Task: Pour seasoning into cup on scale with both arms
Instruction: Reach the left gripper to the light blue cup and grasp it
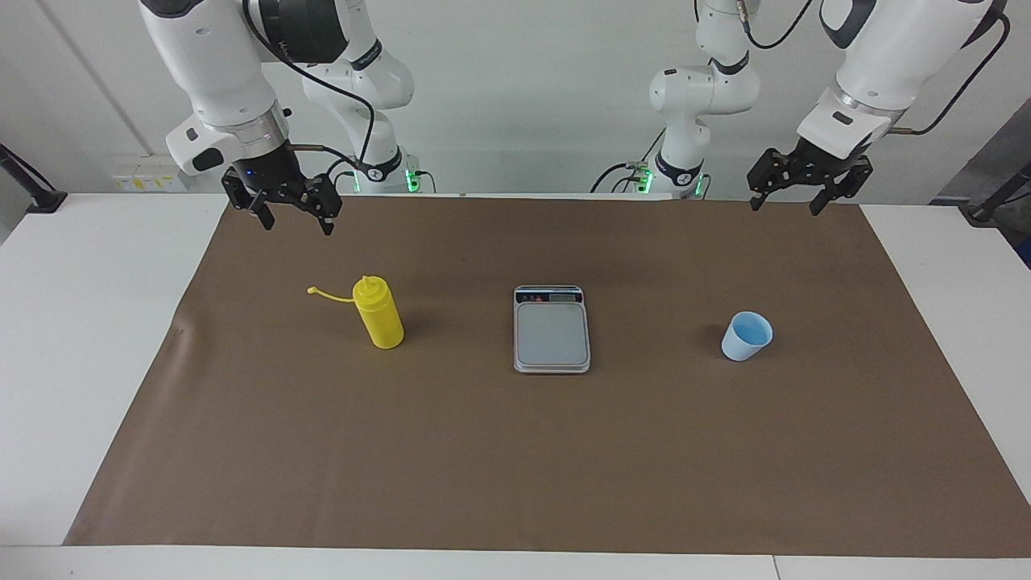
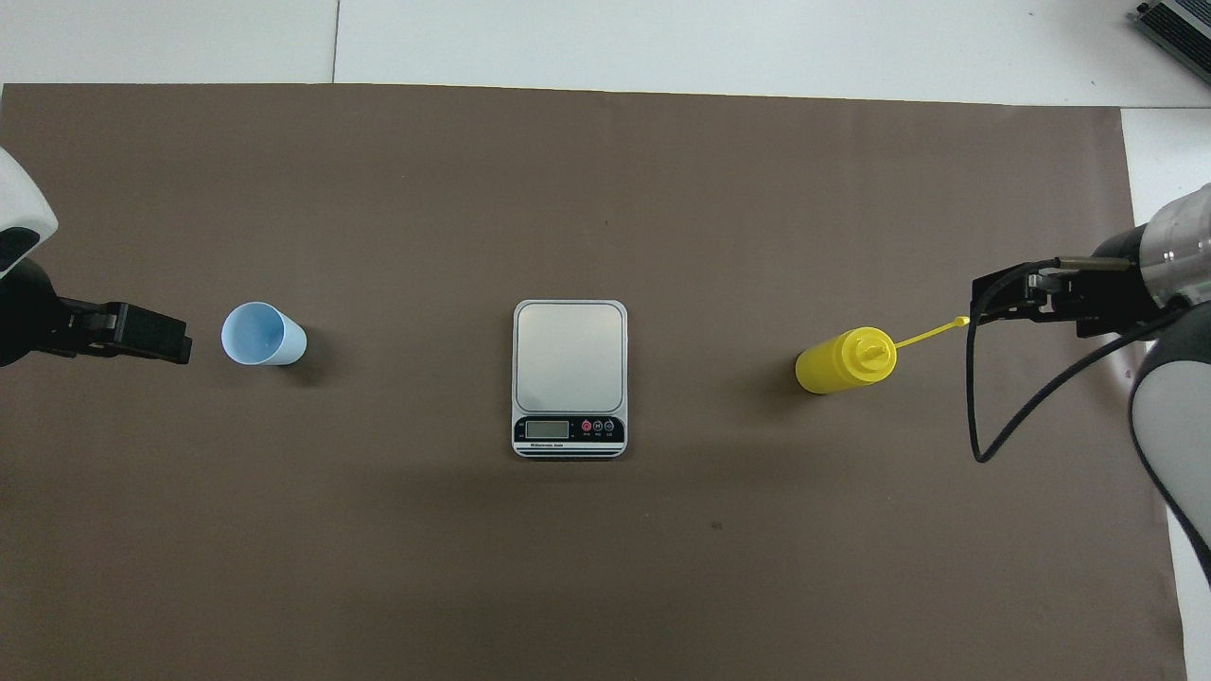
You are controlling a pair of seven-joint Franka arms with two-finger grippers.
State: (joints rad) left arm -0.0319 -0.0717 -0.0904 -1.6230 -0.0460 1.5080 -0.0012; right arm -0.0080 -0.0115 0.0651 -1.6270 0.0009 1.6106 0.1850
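**Nothing gripped yet: where the pour could slip**

The right gripper (image 1: pixel 294 211) hangs in the air with its fingers spread and nothing between them, over the brown mat (image 1: pixel 515 451) at the right arm's end, about as far from the robots as the bottle. The left gripper (image 1: pixel 797 193) hangs the same way at the left arm's end, fingers apart and empty, over the mat about midway front to back.

The yellow bottle (image 1: pixel 378 312) stands upright on the mat toward the right arm's end, its cap strap (image 1: pixel 329 295) sticking out sideways. The scale (image 1: pixel 552 329) lies flat mid-table with a bare platform, its display strip on the edge nearest the robots. The blue cup (image 1: pixel 747 336) stands upright toward the left arm's end, well apart from the scale.

Likely trouble, as I judge it:
- The cup is light and tapered; a grip too low or off-centre could tip it or squeeze it out.
- Set down near the platform's edge, it could topple.
- The bottle is soft; a hard grip might squirt seasoning early.
- The loose strap could catch a finger on approach.
- With both grippers meeting over the scale, they could collide.
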